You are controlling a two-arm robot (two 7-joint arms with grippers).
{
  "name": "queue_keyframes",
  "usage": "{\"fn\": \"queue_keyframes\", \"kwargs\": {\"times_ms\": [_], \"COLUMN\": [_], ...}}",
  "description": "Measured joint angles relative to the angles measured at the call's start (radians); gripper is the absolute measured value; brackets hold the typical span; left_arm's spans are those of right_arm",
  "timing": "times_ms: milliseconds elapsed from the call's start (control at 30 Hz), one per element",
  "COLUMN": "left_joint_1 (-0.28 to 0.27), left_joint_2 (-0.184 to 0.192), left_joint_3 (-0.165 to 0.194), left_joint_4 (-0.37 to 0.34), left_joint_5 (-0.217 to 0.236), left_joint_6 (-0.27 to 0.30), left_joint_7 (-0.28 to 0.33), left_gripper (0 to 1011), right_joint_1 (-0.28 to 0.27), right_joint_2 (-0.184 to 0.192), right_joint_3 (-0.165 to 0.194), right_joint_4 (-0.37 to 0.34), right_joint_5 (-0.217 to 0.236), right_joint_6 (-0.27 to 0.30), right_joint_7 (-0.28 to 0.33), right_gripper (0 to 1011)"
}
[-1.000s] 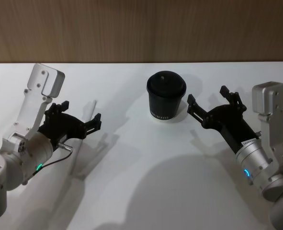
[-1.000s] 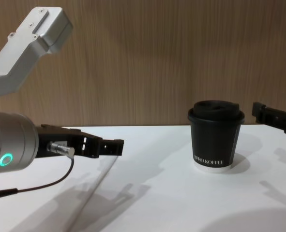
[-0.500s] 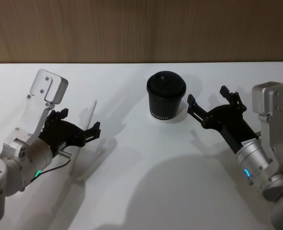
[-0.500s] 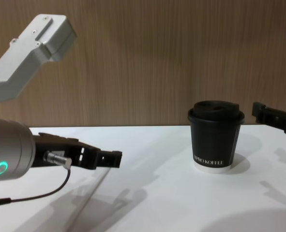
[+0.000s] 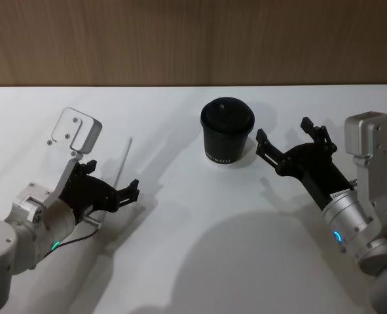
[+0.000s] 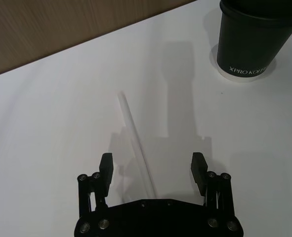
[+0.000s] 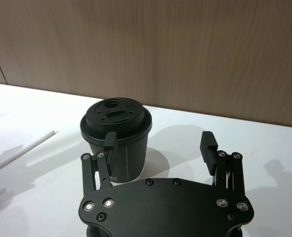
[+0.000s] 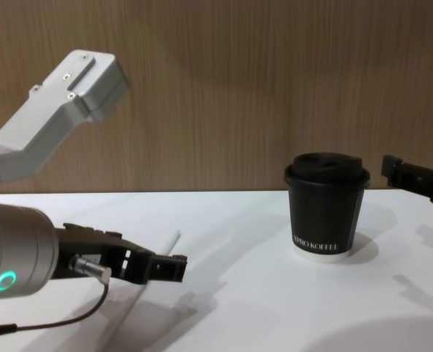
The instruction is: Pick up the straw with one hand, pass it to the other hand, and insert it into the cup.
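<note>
The white straw (image 5: 123, 163) lies flat on the white table, left of the black lidded cup (image 5: 227, 131). My left gripper (image 5: 113, 176) hangs low over the straw's near end, open, one finger on each side of it in the left wrist view, where the straw (image 6: 136, 138) runs between the fingers of the left gripper (image 6: 152, 160). Whether the fingers touch the table I cannot tell. My right gripper (image 5: 282, 131) is open just right of the cup (image 7: 117, 123), holding nothing. From the chest the cup (image 8: 326, 213) stands upright and the straw (image 8: 168, 243) pokes out beyond the left gripper (image 8: 165, 268).
The white table (image 5: 200, 248) ends at a wooden wall behind. A thin dark cable (image 8: 69, 319) loops under my left wrist. Bare table lies between the straw and the cup and in front of both.
My left gripper has come down and drawn back toward the straw's near end, staying open. The straw, the cup and the right gripper have not moved.
</note>
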Motion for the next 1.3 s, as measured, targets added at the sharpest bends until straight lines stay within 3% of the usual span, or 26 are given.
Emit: {"fn": "queue_keyframes", "kwargs": {"times_ms": [1233,1300], "left_joint_1": [0.038,0.039], "left_joint_2": [-0.04,-0.041], "left_joint_3": [-0.034,-0.035], "left_joint_4": [0.036,0.037], "left_joint_5": [0.0,0.001], "left_joint_6": [-0.021,-0.021], "left_joint_7": [-0.012,-0.014], "left_gripper": [1003,962], "right_joint_1": [0.0,0.0], "right_joint_2": [0.0,0.0], "right_joint_3": [0.0,0.0], "right_joint_4": [0.0,0.0], "right_joint_5": [0.0,0.0], "right_joint_6": [0.0,0.0], "right_joint_7": [0.0,0.0], "right_gripper": [1001,1001]}}
